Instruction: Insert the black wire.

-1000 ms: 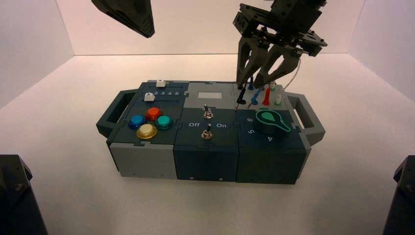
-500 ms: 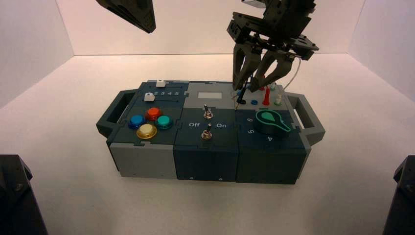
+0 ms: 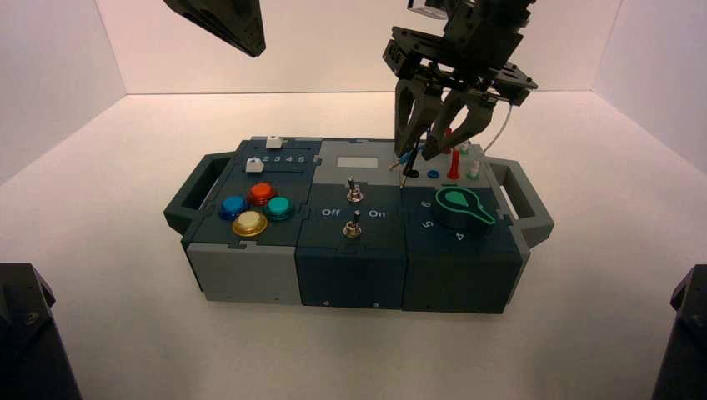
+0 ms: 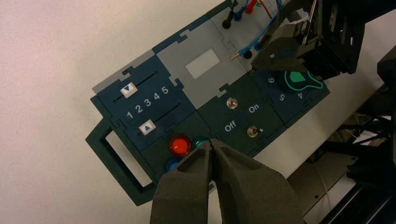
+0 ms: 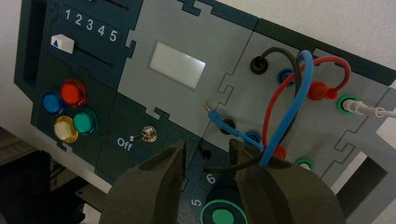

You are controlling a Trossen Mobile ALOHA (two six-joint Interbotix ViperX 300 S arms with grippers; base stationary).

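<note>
White desk (image 3: 125, 333) and plain white walls all round, box (image 3: 350, 275) sitting square in the middle. So the black wire (image 5: 280, 56): one end is already seated in a black socket (image 5: 258, 65) at the back of the grey wire panel, and its loose plug (image 5: 204, 152) dangles between the fingers of the right pincer (image 5: 207, 161), which look spread with the plug not really pinched. That plug's long axis runs roughly upright in the high view, tip down, just beside the free black socket (image 5: 227, 123) where the loose blue plug (image 5: 224, 125) lies across. Right arm is clearly the nearer one; left pincer (image 4: 212, 151) hangs pressed together over the coloured buttons (image 4: 180, 145). Compared with a second ago, the right pincer has hardly moved, the plug still hanging in the same place
</note>
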